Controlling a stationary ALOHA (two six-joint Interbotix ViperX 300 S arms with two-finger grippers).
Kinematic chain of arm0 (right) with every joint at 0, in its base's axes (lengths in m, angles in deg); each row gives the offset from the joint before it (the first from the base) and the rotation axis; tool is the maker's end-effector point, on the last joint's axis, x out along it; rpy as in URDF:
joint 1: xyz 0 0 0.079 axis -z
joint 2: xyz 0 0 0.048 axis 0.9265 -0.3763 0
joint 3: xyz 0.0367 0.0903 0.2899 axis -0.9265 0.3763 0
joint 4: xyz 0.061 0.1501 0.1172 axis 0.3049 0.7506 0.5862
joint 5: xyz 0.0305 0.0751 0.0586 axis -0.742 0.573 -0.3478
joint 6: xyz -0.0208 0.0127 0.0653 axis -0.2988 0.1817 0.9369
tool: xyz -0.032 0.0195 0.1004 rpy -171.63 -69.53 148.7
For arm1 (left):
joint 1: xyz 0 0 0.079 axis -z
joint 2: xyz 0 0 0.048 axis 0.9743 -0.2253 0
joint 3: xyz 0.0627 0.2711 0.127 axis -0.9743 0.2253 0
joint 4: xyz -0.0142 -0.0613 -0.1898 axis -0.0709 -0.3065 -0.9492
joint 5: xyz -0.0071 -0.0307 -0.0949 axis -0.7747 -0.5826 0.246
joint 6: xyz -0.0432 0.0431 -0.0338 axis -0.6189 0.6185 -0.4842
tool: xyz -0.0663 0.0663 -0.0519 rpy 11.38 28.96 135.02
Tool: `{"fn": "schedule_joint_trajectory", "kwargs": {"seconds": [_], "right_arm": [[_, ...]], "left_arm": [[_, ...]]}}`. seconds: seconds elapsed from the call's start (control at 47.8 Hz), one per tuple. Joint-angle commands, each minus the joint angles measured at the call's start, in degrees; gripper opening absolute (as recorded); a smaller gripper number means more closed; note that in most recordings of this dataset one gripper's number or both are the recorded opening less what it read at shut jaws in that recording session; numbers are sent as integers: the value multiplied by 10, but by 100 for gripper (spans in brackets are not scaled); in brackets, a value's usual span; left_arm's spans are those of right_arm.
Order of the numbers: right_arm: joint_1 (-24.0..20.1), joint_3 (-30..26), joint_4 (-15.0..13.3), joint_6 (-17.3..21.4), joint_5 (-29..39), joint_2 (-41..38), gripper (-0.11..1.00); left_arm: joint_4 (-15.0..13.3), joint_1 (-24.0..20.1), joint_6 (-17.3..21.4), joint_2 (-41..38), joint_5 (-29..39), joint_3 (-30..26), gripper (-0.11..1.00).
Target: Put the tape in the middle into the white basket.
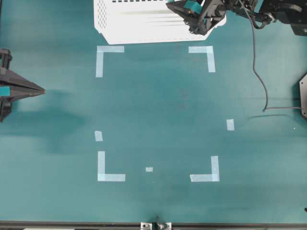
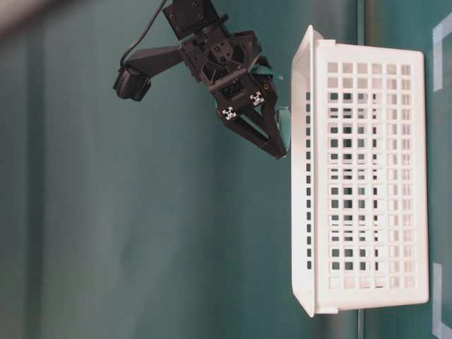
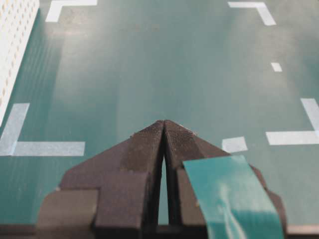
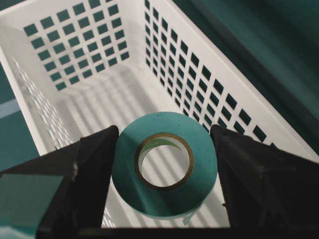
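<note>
Your right pincer (image 4: pixel 164 172) gripped the tape (image 4: pixel 164 169) over the white basket (image 4: pixel 89 99), left pincer (image 3: pixel 163 130) was pressed together; you needed to centre before releasing.

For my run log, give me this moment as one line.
right pincer: shut on turquoise tape roll with tan core | position: over white perforated plastic basket | left pincer: shut, empty | release: not yet
</note>
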Motion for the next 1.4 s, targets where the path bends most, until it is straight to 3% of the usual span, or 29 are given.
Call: {"fn": "schedule_joint_trajectory", "kwargs": {"seconds": [0.0, 0.481, 0.606, 0.69, 1.066, 1.38], "right_arm": [[-1, -13, -3, 1, -3, 6, 66], [0, -4, -9, 0, -6, 6, 66], [0, 1, -22, 3, -12, 6, 93], [0, 1, -22, 4, -13, 6, 100], [-10, -1, -23, 7, -12, 7, 100], [-83, -1, -23, 7, -13, 18, 100]], "left_arm": [[-1, 2, 0, -4, -4, -7, -11], [-1, 2, 0, -4, -4, -7, -11], [0, 2, 0, -4, -4, -7, -11], [0, 2, 0, -4, -4, -7, -11], [0, 2, 0, -4, -4, -7, -11], [-1, 2, 0, -4, -4, -7, -11]]}}
